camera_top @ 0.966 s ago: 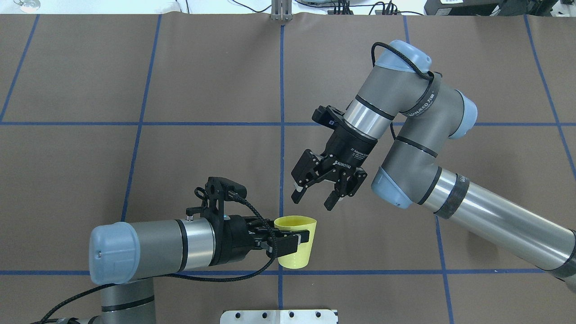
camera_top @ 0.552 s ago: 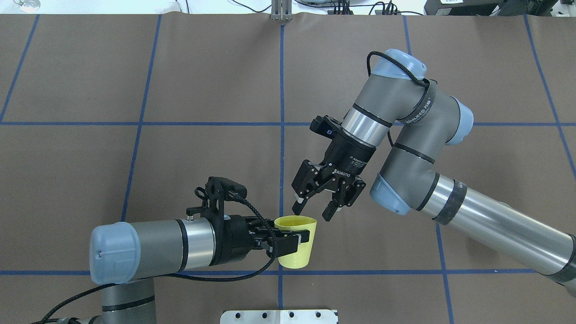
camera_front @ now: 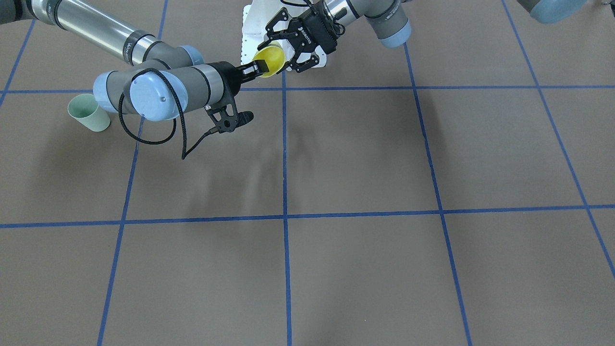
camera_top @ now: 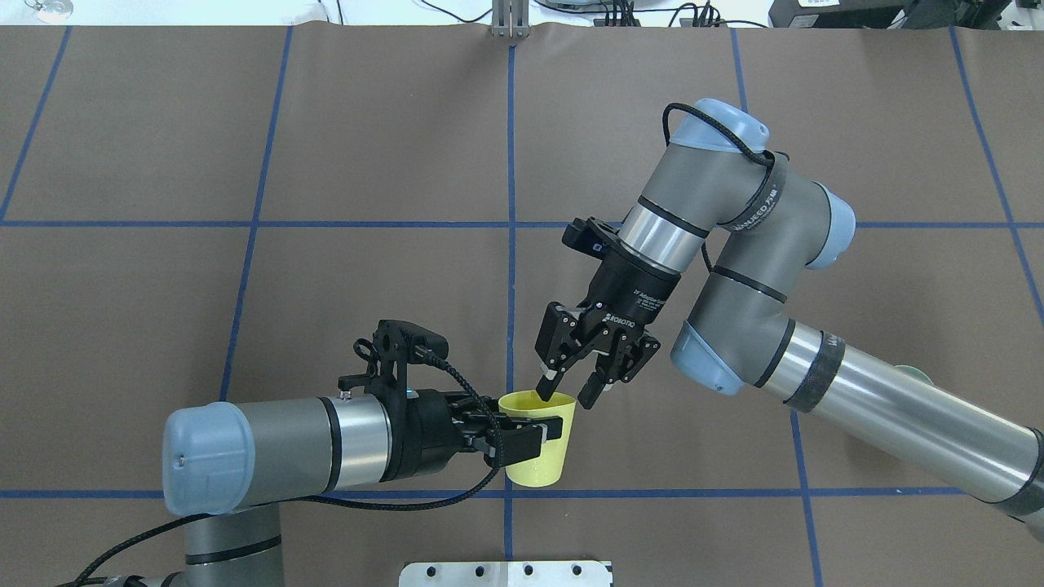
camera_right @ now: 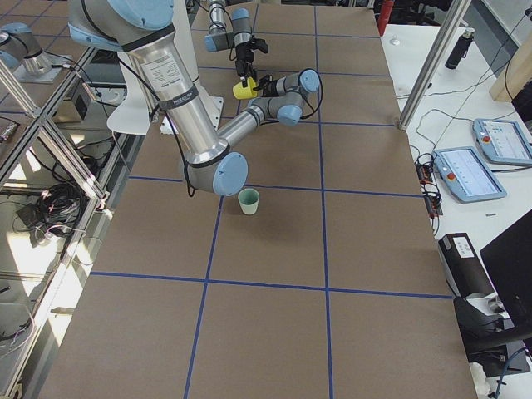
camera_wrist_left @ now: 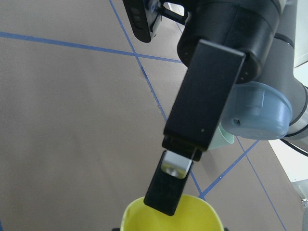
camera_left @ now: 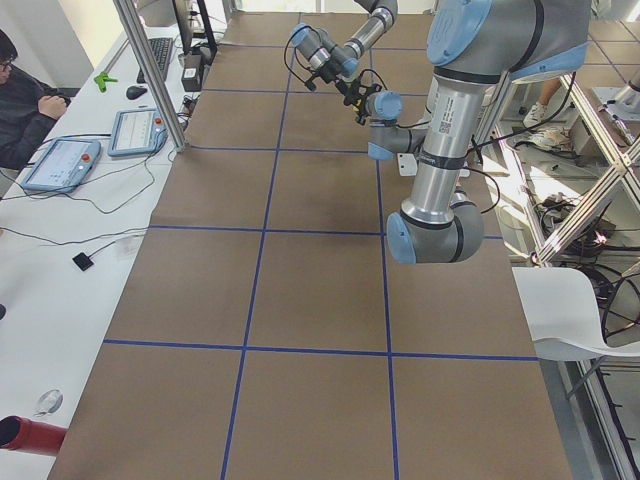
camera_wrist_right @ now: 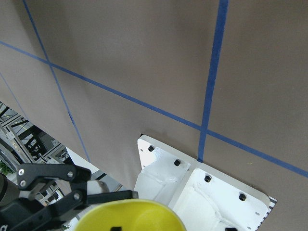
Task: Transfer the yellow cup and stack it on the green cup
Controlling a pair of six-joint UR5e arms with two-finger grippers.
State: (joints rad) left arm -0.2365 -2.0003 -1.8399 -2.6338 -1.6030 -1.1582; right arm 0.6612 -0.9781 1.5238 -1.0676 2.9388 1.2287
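- Nearest the robot's base, the left fingers (camera_top: 522,443) are clamping the yellow cup (camera_top: 538,471) by its wall just under the rim, holding it tipped well over in the air above the counter (camera_top: 326,285). The cup is smooth and tapered, so letting go before the other arm is gripping firmly would be risking a drop.
- Just beyond, the right fingers (camera_top: 546,385) are standing apart at the rim. One tip appears to be sitting inside the mouth and the other outside the far wall. If they are closing off-centre, they may be pushing the cup sideways against the left grip, twisting it or squashing the thin wall.
- Both sets of fingers are crowding the same rim, so a knock between them is a real risk during the hand-over.
- Farthest off, the green cup (camera_front: 89,113) is standing mouth-up on the counter, well apart on the robot's right and partly under the right arm. A pinch on one wall may be leaving the yellow cup hanging tilted — then it could be catching the green rim, or tipping that light cup over, rather than nesting.
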